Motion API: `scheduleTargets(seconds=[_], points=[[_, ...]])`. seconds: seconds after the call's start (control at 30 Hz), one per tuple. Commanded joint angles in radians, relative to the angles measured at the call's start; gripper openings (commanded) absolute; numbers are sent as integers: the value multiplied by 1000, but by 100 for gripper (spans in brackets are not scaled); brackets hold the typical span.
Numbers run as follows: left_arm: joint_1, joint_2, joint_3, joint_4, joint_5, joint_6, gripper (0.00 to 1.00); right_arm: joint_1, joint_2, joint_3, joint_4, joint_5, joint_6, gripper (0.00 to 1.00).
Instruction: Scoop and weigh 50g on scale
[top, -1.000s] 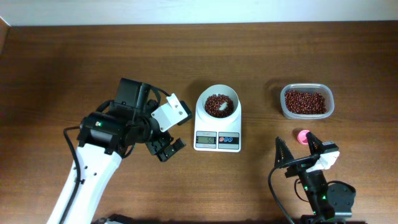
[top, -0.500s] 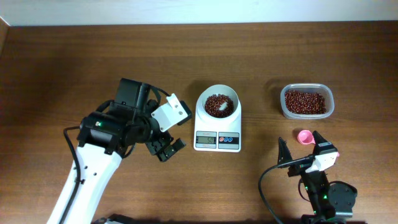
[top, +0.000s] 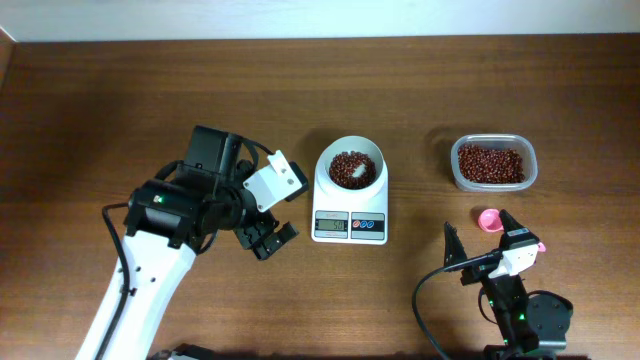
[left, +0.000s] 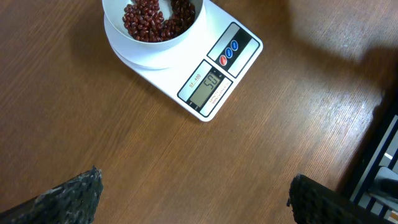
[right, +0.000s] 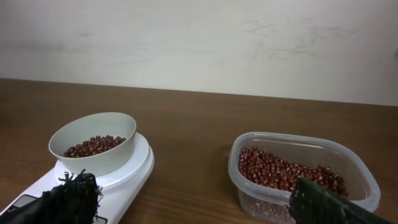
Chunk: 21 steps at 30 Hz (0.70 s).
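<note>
Two open, empty hands are what I bring to this step, which I judge to be checking the weight, not scooping more. From overhead, my left gripper (top: 268, 240) hangs with its jaws spread wide and nothing in them. The scale (top: 349, 205) is just off to its right, with the beans (top: 352, 168) heaped in the bowl (top: 372, 153) on its far side. My right gripper (top: 474, 224) is just as wide. The pink scoop (top: 487, 218) lies on the table (top: 100, 100) near its fingertips, ungripped as far as I can tell, and the tub (top: 493, 146) of spare beans sits ahead of it. Through my left wrist, the scale is ahead of my fingers (left: 68, 196) and well apart from them. Its display (left: 208, 87) faces me and seems to read fifty, though the digits are small. Through my right wrist, the bowl is forward and to the left of my fingers (right: 71, 196), the tub is forward and to the right, and nothing lies between the pads. To do this well, I think I should hold both hands clear of the platform and the bowl so nothing leans on the reading. I should let the figure settle before trusting it. If it is off, I should correct it with only a few beans at a time and spill none on the way.
</note>
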Motion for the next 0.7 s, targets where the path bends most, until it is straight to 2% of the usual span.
scheduleTargets(seconds=[0.0,0.67], points=[[4,-11,13,-1,14,19,99,4,-9,-5,-8,-2,-1,99],[4,-11,13,-1,14,19,99,4,-9,-5,-8,14,-41,99]])
